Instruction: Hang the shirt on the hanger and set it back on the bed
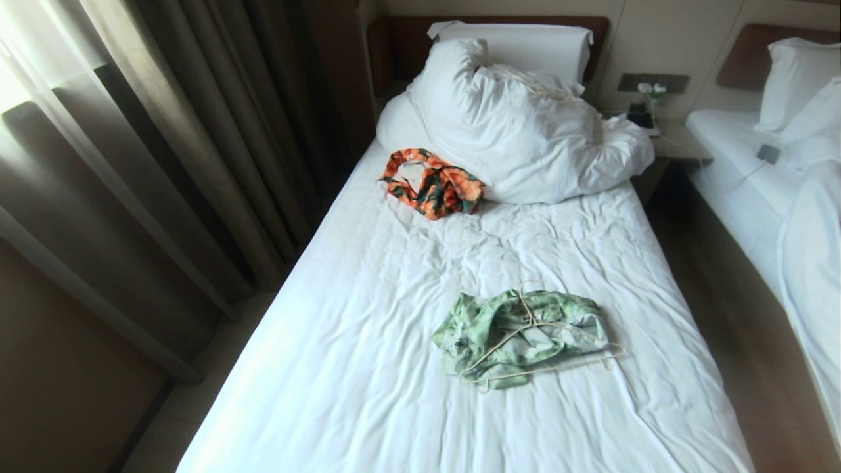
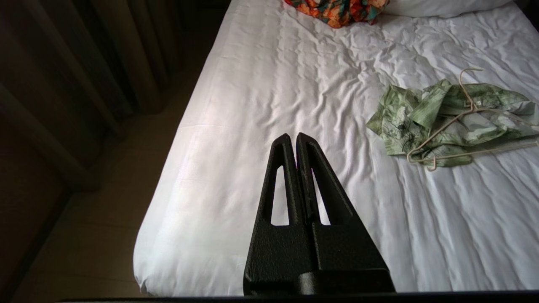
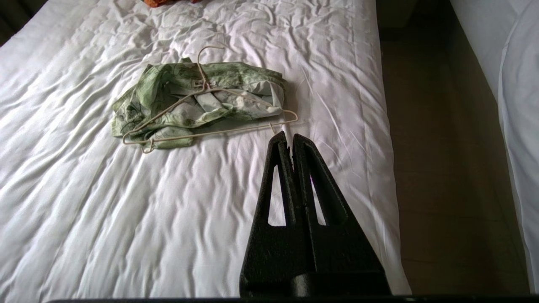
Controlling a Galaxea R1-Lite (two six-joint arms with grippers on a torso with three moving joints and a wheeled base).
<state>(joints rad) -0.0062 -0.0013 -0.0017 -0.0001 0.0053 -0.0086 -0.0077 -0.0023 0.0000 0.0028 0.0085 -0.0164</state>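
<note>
The light green flowered shirt [image 1: 519,332] lies crumpled on the bed [image 1: 368,341], right of its middle. The cream wire hanger [image 1: 525,312] rests on top of it, hook pointing toward the headboard. Both also show in the wrist views: shirt [image 2: 421,122] [image 3: 168,86] and hanger [image 2: 442,126] [image 3: 210,132]. My left gripper [image 2: 294,136] hangs shut and empty over the bed's near left part, well short of the shirt. My right gripper [image 3: 289,136] is shut and empty, above the sheet just short of the hanger's right end. Neither arm shows in the head view.
An orange-and-dark-green garment [image 1: 435,184] lies by the bunched duvet [image 1: 525,131] and pillow [image 1: 525,43]. Curtains [image 1: 164,164] hang left of the bed. A floor strip [image 1: 736,315], a nightstand [image 1: 677,141] and a second white bed [image 1: 788,197] are on the right.
</note>
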